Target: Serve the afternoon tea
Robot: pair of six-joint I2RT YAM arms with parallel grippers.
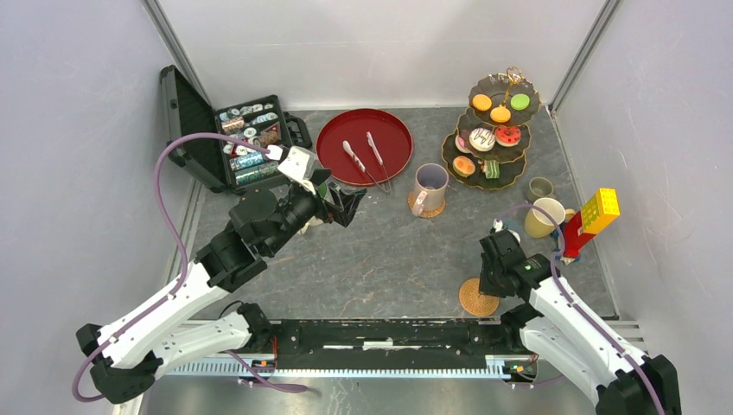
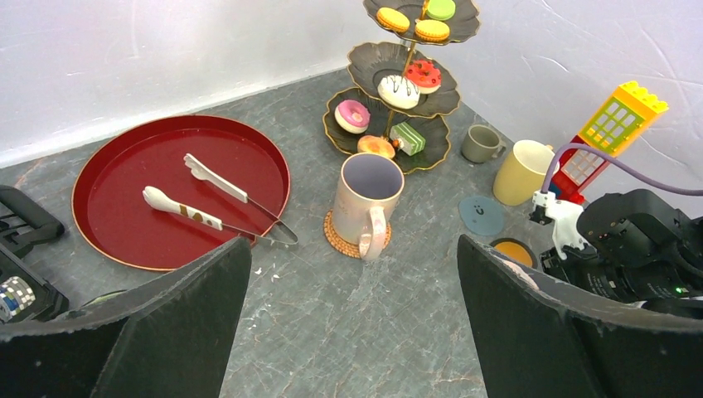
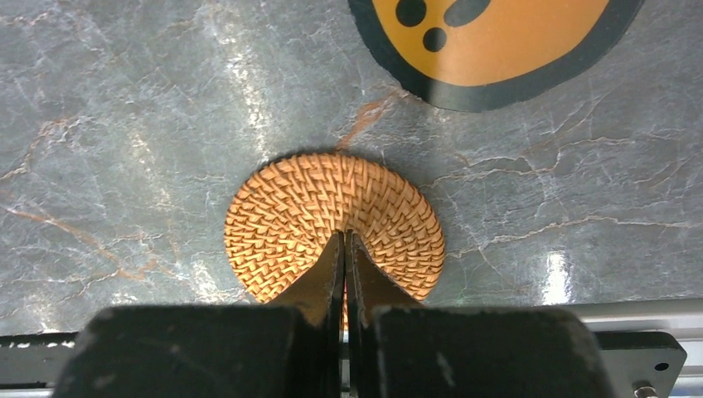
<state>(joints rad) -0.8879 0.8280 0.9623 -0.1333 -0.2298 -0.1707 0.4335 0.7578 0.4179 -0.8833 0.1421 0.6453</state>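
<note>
The right jaws are pressed together, tips over the middle of a woven coaster [image 3: 332, 215] by the worktop's [image 1: 389, 251] near edge; whether they nip it cannot be told. An orange mat [image 3: 497, 41] just beyond is cut off. The left jaws hang spread wide toward the far edge, left of a beige mug [image 1: 430, 185]. The cake stand [image 2: 336, 137] fills the far right corner, a yellow mug [image 1: 544, 217] nearby.
</note>
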